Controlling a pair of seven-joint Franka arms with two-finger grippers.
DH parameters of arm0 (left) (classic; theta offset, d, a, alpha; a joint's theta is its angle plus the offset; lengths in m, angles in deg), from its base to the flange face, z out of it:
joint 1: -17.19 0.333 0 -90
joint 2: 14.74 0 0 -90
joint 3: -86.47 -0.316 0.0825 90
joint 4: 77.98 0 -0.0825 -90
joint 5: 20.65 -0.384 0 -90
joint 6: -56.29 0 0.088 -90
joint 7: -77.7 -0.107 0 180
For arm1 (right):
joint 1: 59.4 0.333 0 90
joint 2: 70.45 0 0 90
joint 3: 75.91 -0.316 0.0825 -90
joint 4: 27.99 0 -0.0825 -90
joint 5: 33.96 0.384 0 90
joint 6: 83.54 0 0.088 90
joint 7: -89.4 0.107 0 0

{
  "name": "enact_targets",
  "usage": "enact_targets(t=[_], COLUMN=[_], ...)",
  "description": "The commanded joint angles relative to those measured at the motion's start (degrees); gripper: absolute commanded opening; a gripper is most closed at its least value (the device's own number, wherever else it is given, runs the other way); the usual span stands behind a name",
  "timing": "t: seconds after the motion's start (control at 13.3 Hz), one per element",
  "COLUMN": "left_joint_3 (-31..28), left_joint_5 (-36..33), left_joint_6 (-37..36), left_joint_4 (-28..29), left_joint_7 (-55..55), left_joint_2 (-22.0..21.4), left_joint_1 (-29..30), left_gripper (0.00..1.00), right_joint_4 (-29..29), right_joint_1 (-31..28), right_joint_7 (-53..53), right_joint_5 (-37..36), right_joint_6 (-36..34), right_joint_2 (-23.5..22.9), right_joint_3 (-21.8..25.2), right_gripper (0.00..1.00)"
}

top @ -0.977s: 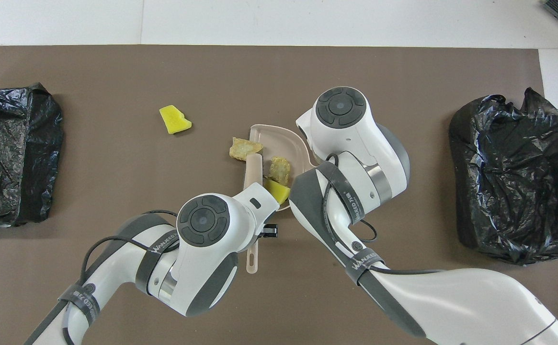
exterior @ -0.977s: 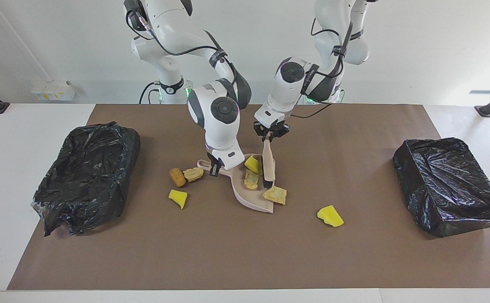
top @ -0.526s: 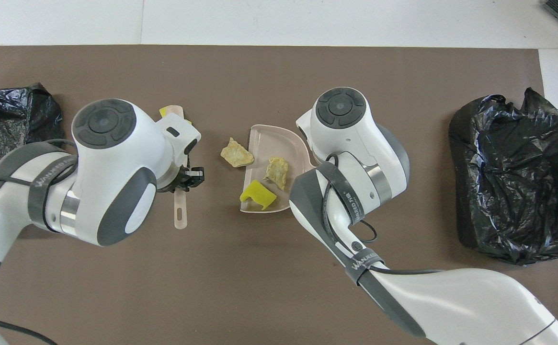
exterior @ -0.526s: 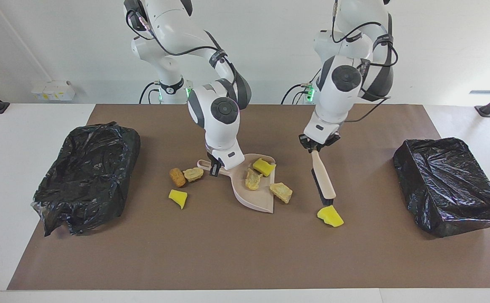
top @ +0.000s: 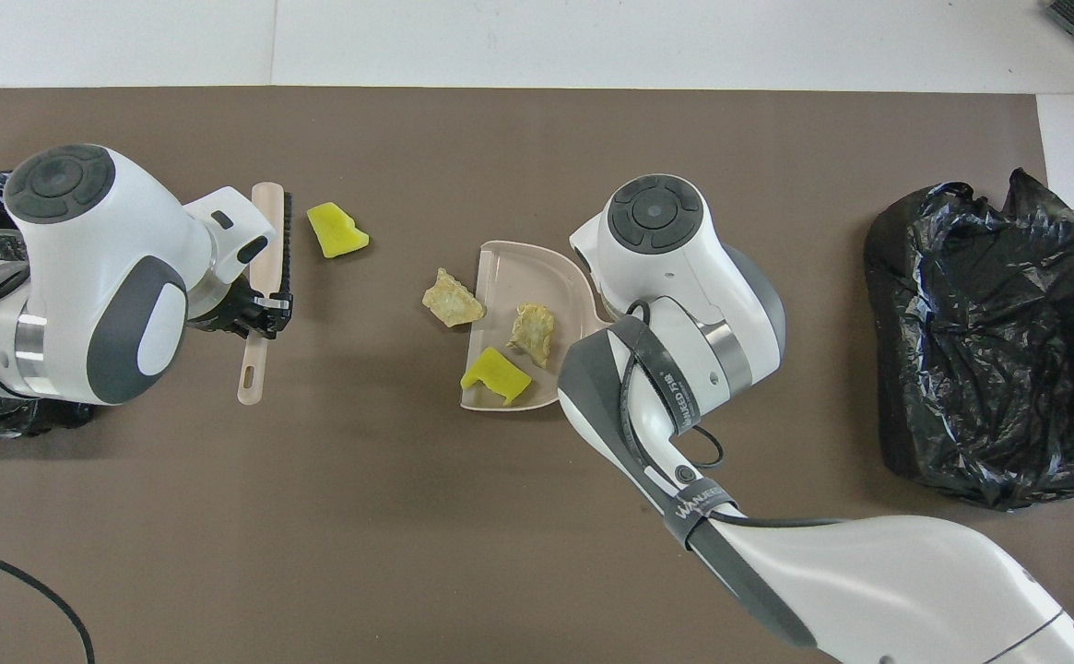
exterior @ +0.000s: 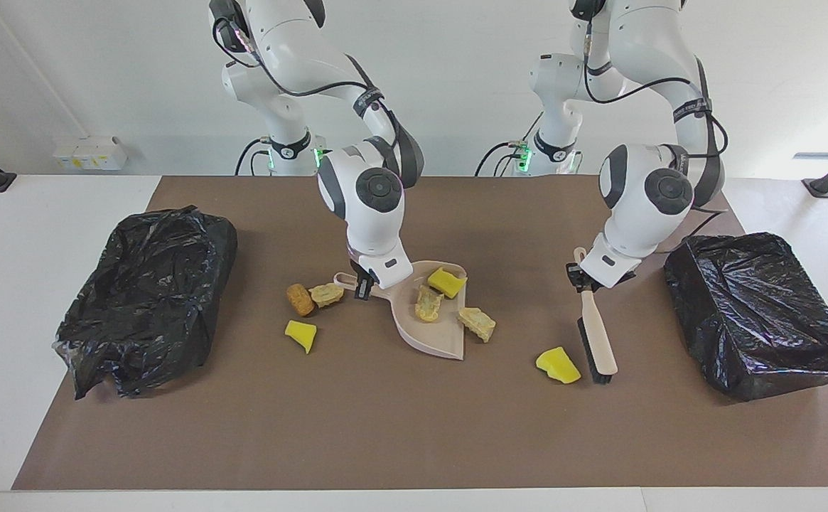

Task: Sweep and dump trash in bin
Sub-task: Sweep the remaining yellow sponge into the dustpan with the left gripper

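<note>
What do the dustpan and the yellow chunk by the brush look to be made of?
Dustpan: apparently smooth, matte beige plastic, thin moulded rim. Yellow chunk: probably sponge or foam, dull, porous-looking, cut faces. The left gripper holds the brush beside it.

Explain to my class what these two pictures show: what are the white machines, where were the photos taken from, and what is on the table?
They are two robot arms at a table. One picture faces them; the other looks down from above. The left gripper holds a beige-handled brush with black bristles beside a yellow spongy wedge. The right gripper holds a beige plastic dustpan containing a yellow chunk and a pale lump; another pale lump sits at its edge. Three more chunks lie loose. Two bins lined with black bags stand at the table's ends.
</note>
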Motion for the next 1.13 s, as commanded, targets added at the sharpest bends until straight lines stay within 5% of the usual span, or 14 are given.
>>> enact_targets(t=[0.0, 0.53, 0.75, 1.05], left_joint_3=[0.89, 1.33, 1.42, 0.98], left_joint_5=[0.22, 1.89, 5.22, 5.50], left_joint_6=[1.00, 2.84, 3.90, 4.35], left_joint_4=[-1.29, 10.38, 10.58, 10.84], left_joint_7=[-0.70, 3.15, 11.31, 13.01], left_joint_2=[1.42, -5.59, -6.13, -6.14], left_joint_1=[-1.33, -17.49, -22.94, -22.27], left_gripper=[0.00, 0.00, 0.00, 0.00], right_joint_4=[-1.60, -1.60, -1.60, -1.52], right_joint_1=[-0.51, -0.51, -0.51, -0.51], right_joint_7=[0.01, 0.01, 0.10, 0.10], right_joint_5=[0.69, 0.69, 0.78, 0.69], right_joint_6=[1.53, 1.53, 1.53, 1.53], right_joint_2=[0.78, 0.86, 0.86, 0.86], right_joint_3=[-0.45, -0.45, -0.45, -0.45], right_gripper=[0.00, 0.00, 0.00, 0.00])
